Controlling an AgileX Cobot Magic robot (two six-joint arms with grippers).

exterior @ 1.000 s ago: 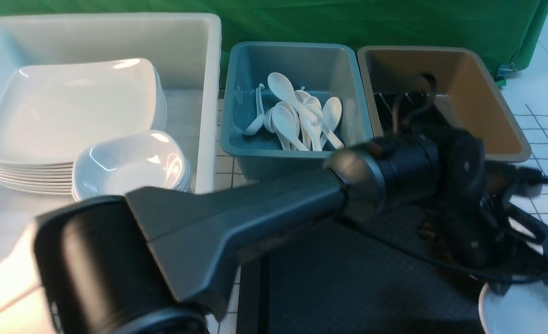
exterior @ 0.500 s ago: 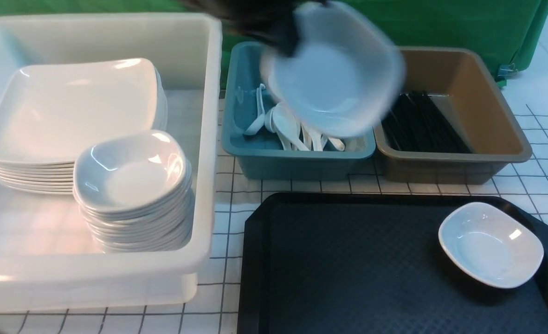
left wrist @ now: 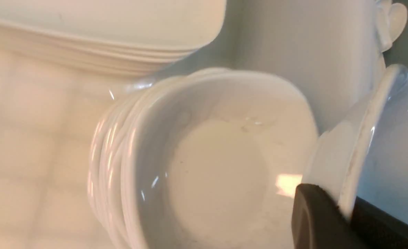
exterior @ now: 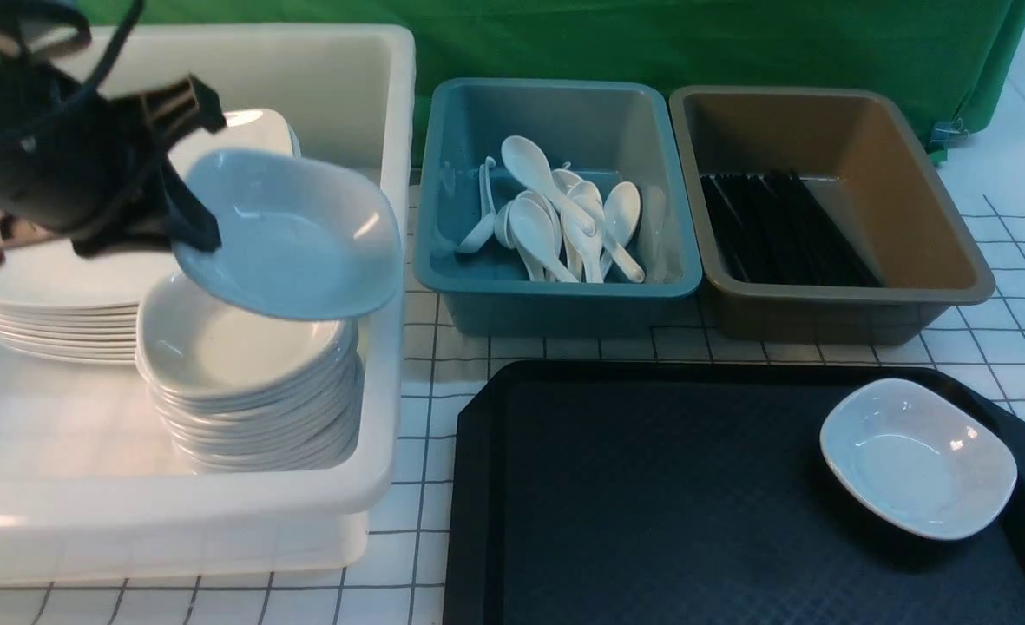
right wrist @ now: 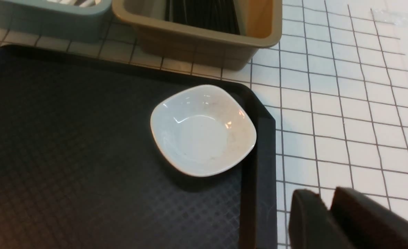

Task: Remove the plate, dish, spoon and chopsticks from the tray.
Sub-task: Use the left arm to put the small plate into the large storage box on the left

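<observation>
Green cloth [exterior: 651, 43] hangs across the back of the room, and a white checked tablecloth [exterior: 1015, 347] covers the table in front of it. Over on the left, the left gripper [exterior: 193, 227] is pinched hard on the rim of a small white dish [exterior: 295, 239], one finger [left wrist: 311, 214] under the edge and the other inside it. That dish is tilted, with its hollow facing the middle of the table, and it hangs over a stack of matching bowls [exterior: 243, 382] in the near corner of a big white tub [exterior: 390, 347]. A stack of plates [exterior: 52, 321], wide and square, sits behind the bowls in the same tub, partly hidden by the arm.

Right of the tub comes a teal bin [exterior: 555, 308] with a heap of white spoons [exterior: 555, 230] in it. Just beside that is a brown bin [exterior: 833, 317] with black chopsticks [exterior: 781, 230] lying side by side along its floor.

Nearer to me, in front of the two bins, lies the black tray [exterior: 651, 503]. A second dish [exterior: 918, 458] rests upright on it, close to its right rim and far corner, and the rest of its patterned surface is bare.

The right gripper [right wrist: 328, 204] shows only in its own wrist view, above the tablecloth just off the tray's right edge. It grips nothing, and its two dark fingers look close together, though so little of them shows that I cannot tell whether they meet
</observation>
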